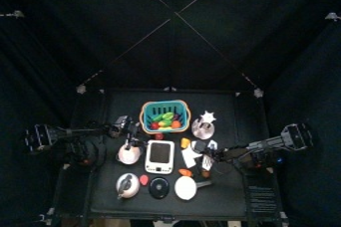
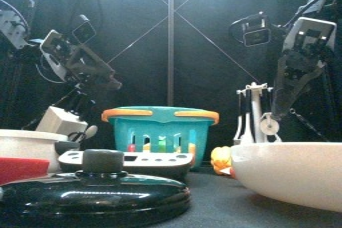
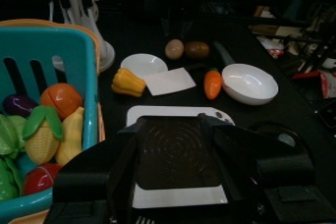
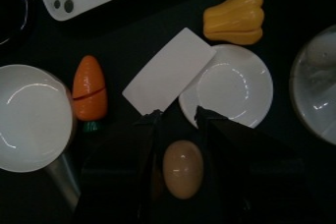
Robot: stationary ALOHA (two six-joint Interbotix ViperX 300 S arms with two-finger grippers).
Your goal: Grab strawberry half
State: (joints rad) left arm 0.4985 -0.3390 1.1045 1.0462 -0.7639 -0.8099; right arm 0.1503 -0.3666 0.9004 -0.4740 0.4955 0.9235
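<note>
The black tabletop (image 1: 104, 166) is crowded with toy food and dishes. The biggest thing is the blue-green basket (image 3: 27, 81), full of toy food. The left arm (image 2: 74, 62) hangs near it.

Next comes a white toy stove, near a white bowl (image 4: 29, 115) and a white plate (image 4: 243, 85). A yellow pepper (image 4: 237, 17) lies near the plate, and a carrot (image 4: 86, 85) lies just beside the bowl.

The right gripper (image 4: 180, 130) has its jaws open. A small brown egg-shaped piece (image 4: 183, 167) shows between them, and nothing is held.

I cannot find the strawberry half for sure. A small red piece (image 3: 39, 179) low in the basket may be it.

It is likely light, hard plastic, and slippery. The jaws should pinch it across the flat side and the round side, near its middle.
</note>
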